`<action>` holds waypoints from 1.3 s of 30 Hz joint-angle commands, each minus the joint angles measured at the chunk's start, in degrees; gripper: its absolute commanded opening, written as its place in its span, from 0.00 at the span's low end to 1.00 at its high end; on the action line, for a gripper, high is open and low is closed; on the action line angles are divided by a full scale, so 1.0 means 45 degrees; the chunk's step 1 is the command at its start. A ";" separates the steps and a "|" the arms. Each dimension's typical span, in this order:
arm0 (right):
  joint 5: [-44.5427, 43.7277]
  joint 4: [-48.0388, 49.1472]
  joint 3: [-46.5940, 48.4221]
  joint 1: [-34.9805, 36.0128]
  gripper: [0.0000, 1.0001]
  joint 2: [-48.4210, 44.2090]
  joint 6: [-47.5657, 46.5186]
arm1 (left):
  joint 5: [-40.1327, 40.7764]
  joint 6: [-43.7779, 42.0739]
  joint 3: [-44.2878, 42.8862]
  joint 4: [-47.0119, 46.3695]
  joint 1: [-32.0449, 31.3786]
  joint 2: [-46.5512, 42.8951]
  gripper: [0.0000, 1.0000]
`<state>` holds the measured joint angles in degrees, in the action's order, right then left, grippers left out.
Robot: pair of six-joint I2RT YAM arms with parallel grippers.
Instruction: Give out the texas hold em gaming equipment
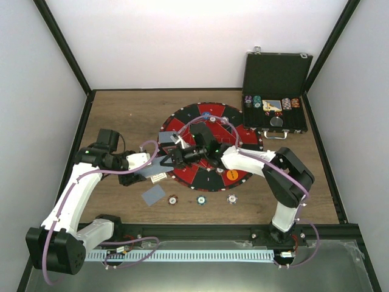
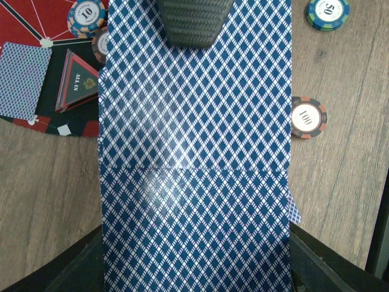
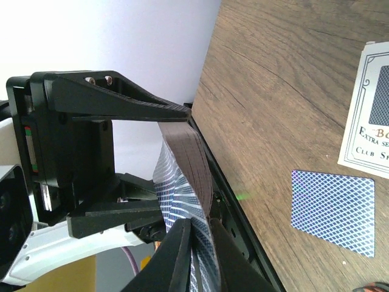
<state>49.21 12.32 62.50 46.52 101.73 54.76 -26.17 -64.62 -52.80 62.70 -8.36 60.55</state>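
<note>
My right tool [image 3: 197,230] was clenched on the end of the deck of playing cards [image 2: 194,207]. One ribbed finger [image 2: 191,24] lay flat across the topmost card [image 2: 194,103]. I judged it was pinching that card to peel it away for dealing, though I could not tell how many cards sat between the pads.

The left tool [image 1: 152,164] was grasping the deck itself, holding it out over the counter [image 1: 121,115] just beside the near-left rim of the red-and-black mat [image 1: 188,115]. I read that as a steady dispenser for the other arm to draw from.

Further out, one face-down card [image 3: 334,210] lay on bare wood near a white printed card [image 3: 368,115]. Another face-down card [image 2: 24,79] rested on the mat beside the black "ALL IN" marker [image 2: 78,82].

Three poker chips [image 1: 200,199] sat spaced in a row on the wood along the mat's near side, apparently one per seat, and an orange button [image 1: 231,174] lay on the mat. The open case [image 1: 276,91] at the far right held more chips, so I judged the distribution only partly done.
</note>
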 commanded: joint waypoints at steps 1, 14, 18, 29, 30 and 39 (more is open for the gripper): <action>-0.0162 -0.0353 -0.0228 -0.0224 0.05 -0.0647 -0.0294 | -0.0397 -0.0211 -0.0140 -0.0149 -0.0037 -0.0246 0.04; 0.0497 -0.1800 -0.0006 -0.3313 0.01 -0.1355 -0.1363 | -0.0257 -0.0209 -0.0141 -0.0176 -0.0037 -0.0267 0.04; 0.0218 -0.3566 0.1816 -0.4996 0.01 -0.0122 -0.2840 | -0.0339 -0.0191 -0.0208 -0.0152 -0.0037 -0.0182 0.04; -0.1593 -0.7052 0.9896 -0.7014 0.01 0.6581 -0.4465 | -0.0969 -0.0113 -0.0662 0.0136 -0.0037 0.0139 0.04; -0.1721 -0.7349 1.0708 -0.7015 0.01 0.7225 -0.4554 | -0.0962 -0.0125 -0.0684 0.0145 -0.0046 0.0169 0.04; -0.2020 -0.7769 1.3672 -0.7034 0.01 0.9974 -0.4242 | -0.0727 -0.0266 -0.0473 0.0177 -0.0037 0.0079 0.04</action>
<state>40.99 -20.01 119.00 14.81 145.18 35.99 -27.88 -64.71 -54.24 62.94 -8.36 61.43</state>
